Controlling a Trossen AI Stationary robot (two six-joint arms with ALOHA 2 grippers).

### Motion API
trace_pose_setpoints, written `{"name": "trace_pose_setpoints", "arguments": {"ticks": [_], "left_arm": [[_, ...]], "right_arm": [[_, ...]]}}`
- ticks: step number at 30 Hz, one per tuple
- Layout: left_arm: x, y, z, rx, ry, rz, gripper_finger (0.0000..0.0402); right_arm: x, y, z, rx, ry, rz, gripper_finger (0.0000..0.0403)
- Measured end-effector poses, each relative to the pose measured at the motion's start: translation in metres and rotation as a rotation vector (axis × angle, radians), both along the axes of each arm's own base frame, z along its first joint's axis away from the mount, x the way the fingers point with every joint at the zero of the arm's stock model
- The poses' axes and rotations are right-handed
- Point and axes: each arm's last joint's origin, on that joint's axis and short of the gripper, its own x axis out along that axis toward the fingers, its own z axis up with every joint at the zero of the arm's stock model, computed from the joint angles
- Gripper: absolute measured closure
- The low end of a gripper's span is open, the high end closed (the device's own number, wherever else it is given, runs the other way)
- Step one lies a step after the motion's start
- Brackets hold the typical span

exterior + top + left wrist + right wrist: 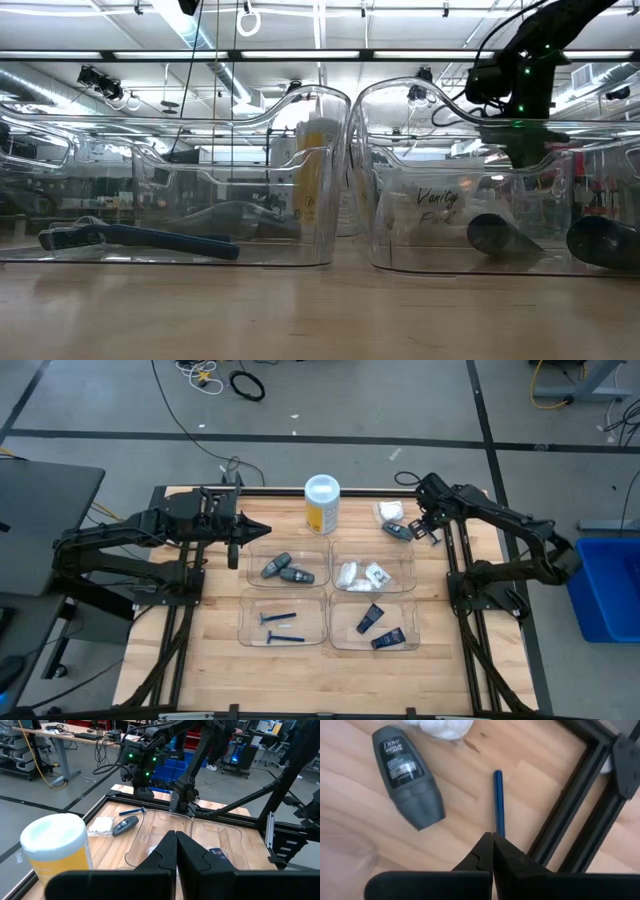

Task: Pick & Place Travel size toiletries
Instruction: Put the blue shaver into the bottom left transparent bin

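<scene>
On the far right of the table lie a grey oval stick [397, 531] [407, 775], a white crinkly packet [390, 511] [101, 825] and a thin blue razor [498, 802] [131, 812]. My right gripper [432, 528] [493, 837] stands shut over the razor's end, beside the stick. My left gripper [265, 528] [176, 837] hangs shut in the air above the far left tray and points toward the table's right. Four clear trays hold two grey sticks [285, 568], packets [365, 573], two razors [280, 628] and two dark blue tubes [378, 628]. My right gripper comes from above, pointing down, and is shut above one end of the blue razor; the fingers [482, 850] hide that end from the wrist camera but do not touch it. The razor's handle [499, 820] runs out from under the fingertips and lies flat on the wood.
A tall yellow canister with a white lid [321, 505] [55, 850] stands at the far edge between the arms. The black table frame [570, 820] runs close beside the razor. The clear trays [330, 595] fill the table's middle; bare wood lies at the near edge [320, 680].
</scene>
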Motion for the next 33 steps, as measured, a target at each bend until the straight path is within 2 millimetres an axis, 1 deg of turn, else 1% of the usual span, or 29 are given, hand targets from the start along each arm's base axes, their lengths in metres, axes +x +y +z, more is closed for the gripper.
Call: {"name": "trace_pose_setpoints", "arguments": {"ticks": [6, 10, 18, 24, 28, 33], "left_arm": [[0.0, 0.0, 0.0, -0.005, -0.001, 0.001, 0.0398], [0.0, 0.0, 0.0, -0.011, -0.002, 0.002, 0.0399], [0.0, 0.0, 0.0, -0.009, -0.002, 0.002, 0.0399], [0.0, 0.0, 0.0, -0.005, -0.001, -0.002, 0.0398], [0.0, -0.001, 0.0, -0.009, -0.001, -0.024, 0.0399], [0.0, -0.001, 0.0, -0.012, -0.001, -0.024, 0.0397]], "right_arm": [[0.008, -0.006, 0.006, 0.063, -0.026, 0.004, 0.0402], [0.018, -0.017, 0.01, 0.091, -0.002, 0.01, 0.0402], [0.042, -0.046, 0.013, 0.118, 0.022, 0.012, 0.0402], [0.055, -0.071, 0.008, 0.151, 0.054, 0.023, 0.0402], [0.055, -0.084, 0.001, 0.187, 0.086, 0.028, 0.0402], [0.043, -0.095, -0.012, 0.265, 0.145, 0.016, 0.0402]]}}
